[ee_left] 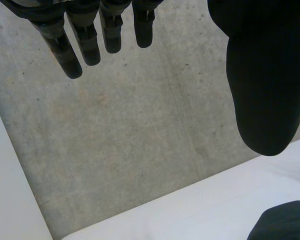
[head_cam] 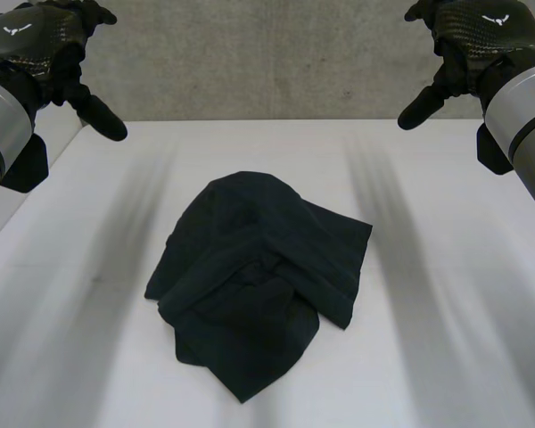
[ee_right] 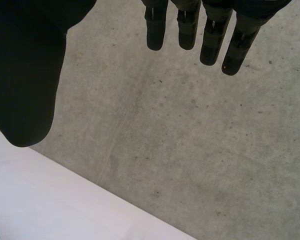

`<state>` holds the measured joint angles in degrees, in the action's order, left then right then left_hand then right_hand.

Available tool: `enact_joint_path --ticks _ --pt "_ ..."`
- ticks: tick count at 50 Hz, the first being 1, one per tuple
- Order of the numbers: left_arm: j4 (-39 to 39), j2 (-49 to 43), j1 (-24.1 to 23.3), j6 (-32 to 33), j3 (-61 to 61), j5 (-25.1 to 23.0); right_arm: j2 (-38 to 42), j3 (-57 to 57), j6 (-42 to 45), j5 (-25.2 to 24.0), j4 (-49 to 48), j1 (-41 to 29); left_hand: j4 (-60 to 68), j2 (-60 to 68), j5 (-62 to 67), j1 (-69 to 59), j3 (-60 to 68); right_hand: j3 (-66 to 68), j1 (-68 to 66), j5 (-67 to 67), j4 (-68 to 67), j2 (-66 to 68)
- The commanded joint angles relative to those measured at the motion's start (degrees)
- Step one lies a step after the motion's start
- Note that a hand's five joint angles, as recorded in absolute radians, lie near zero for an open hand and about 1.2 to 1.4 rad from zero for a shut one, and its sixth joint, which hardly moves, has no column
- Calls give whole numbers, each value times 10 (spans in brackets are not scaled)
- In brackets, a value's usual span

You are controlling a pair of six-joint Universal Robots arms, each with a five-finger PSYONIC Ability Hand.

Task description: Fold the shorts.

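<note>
Black shorts [head_cam: 259, 281] lie in a crumpled heap on a white table [head_cam: 446, 294], with layers tucked over one another and no flat edge or waistband easy to pick out. The heap sits between the two hands and well below both, touched by neither.

The left hand [head_cam: 45, 45] hovers high, well apart from the shorts. Its fingers [ee_left: 85, 42] are straight and spread, its thumb [ee_left: 262, 75] stands out to the side, and it holds nothing. In the left wrist view a dark corner of the shorts [ee_left: 285, 222] shows on the table beyond the thumb tip, far from the fingertips.

The right hand [head_cam: 477, 40] mirrors it on the other side, equally high. Its fingers [ee_right: 210, 35] are extended and relaxed, its thumb [ee_right: 25, 75] is apart from them, and it too is empty. Both palms face down.

The hands appear to be raised this way to leave the heap in full sight from above. Folding looks not yet begun: the shorts probably need spreading flat first, and each hand would have to come down and inward to find an edge.
</note>
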<state>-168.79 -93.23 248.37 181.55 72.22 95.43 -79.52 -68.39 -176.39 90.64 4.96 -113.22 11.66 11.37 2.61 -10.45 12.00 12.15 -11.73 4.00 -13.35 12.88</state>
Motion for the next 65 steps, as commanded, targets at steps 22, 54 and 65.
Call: enact_joint_path --ticks 22,54,65 --pt "-7 -92 0 72 2 -2 19 11 107 77 10 -2 -17 -14 -26 4 -20 -21 17 -40 33 -29" --pt "55 -395 16 54 -111 -59 56 -2 153 56 7 -9 683 686 674 -696 680 -21 17 -40 33 -29" --pt "-27 -195 66 63 -148 37 54 0 153 56 6 -10 683 686 674 -696 680 -21 17 -40 33 -29"
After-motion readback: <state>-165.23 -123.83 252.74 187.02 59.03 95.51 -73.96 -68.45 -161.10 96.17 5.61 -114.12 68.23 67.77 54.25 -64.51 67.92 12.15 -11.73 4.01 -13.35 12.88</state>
